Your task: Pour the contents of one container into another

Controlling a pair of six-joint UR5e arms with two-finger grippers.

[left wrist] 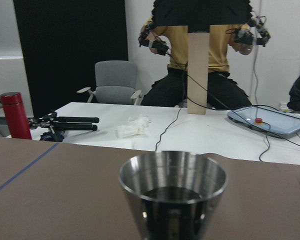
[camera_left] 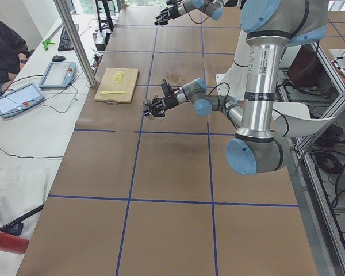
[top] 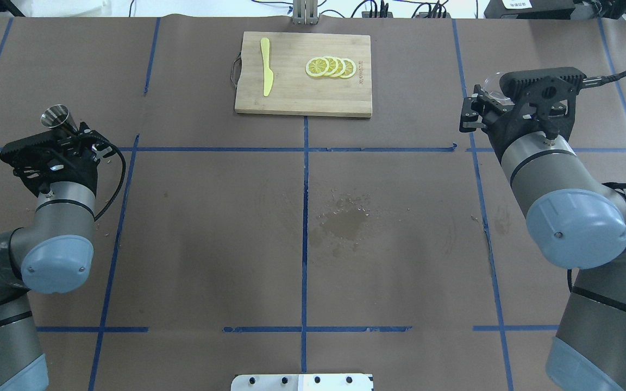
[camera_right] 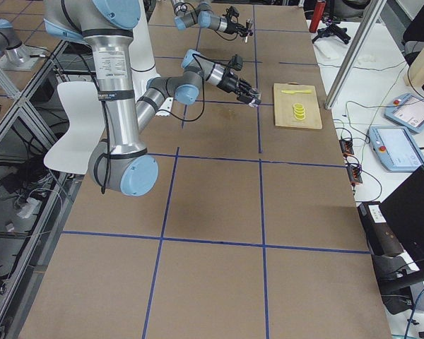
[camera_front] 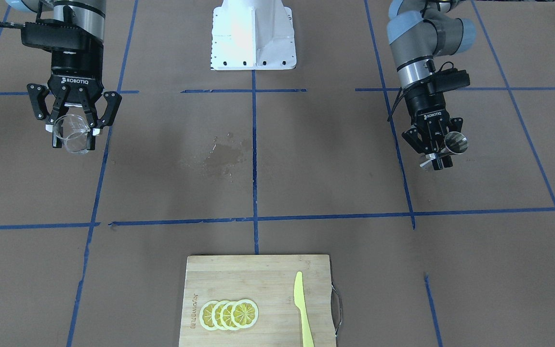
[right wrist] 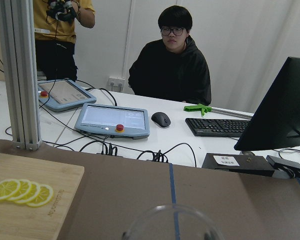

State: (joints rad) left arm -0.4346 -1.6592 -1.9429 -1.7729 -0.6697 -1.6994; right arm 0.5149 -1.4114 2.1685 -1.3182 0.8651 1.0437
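Left gripper pinches a small steel cup low on its wall and holds it in the air over the table's left side. The mouth faces up as the wrist camera sees it. A dark pool shows inside, probably liquid, though it may be only reflection. Right gripper is clamped around a clear glass beaker, also held off the table, over the right side and well apart from the steel cup. Handling, as judged: the steel cup is light, rigid, smooth and tapered, so it may slip or turn between the pads when tipped. The low hold leaves the rim free for the pour. The glass is stiff, slick and breakable, so it wants modest clamp force and no knocking of rims. Its mouth is wider, so it is the likelier receiver. Surroundings: a wet patch on the brown paper table near centre, between the arms, suggests spills are a real risk. A cutting board with lemon slices and a yellow knife lies at the edge far from the robot, well apart from both grippers. None of these stands between the two containers.
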